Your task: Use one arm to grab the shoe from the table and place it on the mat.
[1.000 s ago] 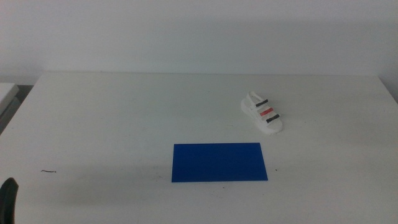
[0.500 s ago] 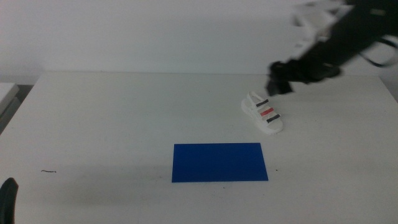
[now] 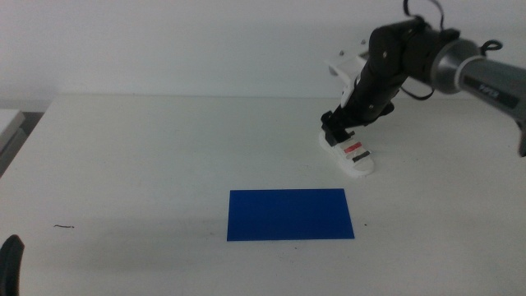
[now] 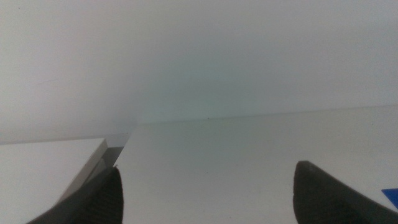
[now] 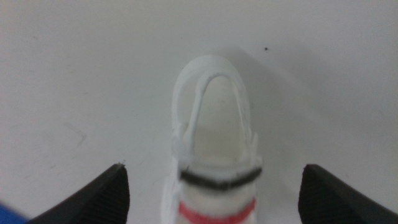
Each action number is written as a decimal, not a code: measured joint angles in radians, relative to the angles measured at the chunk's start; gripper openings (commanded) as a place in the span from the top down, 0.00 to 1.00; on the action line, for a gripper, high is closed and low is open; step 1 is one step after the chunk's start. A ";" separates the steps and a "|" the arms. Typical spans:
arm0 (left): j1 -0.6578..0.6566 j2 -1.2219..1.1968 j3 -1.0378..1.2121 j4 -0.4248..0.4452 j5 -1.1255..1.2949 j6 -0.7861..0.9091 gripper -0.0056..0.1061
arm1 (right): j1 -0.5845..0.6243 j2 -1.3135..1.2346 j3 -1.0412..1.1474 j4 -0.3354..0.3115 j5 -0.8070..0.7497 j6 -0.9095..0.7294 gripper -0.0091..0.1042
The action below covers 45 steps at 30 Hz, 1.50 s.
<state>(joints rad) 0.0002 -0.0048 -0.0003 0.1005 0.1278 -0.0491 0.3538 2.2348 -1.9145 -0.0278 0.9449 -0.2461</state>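
The white sandal-like shoe [image 3: 351,151] with dark and red straps lies on the white table [image 3: 164,156], to the right of and behind the dark blue mat [image 3: 289,214]. My right arm [image 3: 411,57] reaches in from the right. Its gripper [image 3: 333,127] hangs over the shoe's heel end. In the right wrist view the shoe [image 5: 214,155] lies between my open jaws, heel loop away from the camera; my right gripper [image 5: 214,199] holds nothing. My left gripper [image 4: 205,193] is open and empty, and shows at the bottom left corner of the middle view [image 3: 10,263].
A short dark thread [image 3: 64,226] lies on the table near the front left. A white wall stands behind the table. A grey-white ledge [image 3: 8,123] sits beyond the table's left edge.
My right arm has come in from the upper right and lowered its gripper onto the shoe's heel end. The shoe, the mat and the left gripper have not moved.
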 measured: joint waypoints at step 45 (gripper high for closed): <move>0.000 0.000 0.000 0.000 0.000 0.000 0.11 | 0.403 -0.165 0.106 -0.134 0.182 0.796 0.84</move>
<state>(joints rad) 0.0002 -0.0048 -0.0003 0.1005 0.1278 -0.0491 0.7563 2.0697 -1.8086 -0.1619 1.1272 0.5499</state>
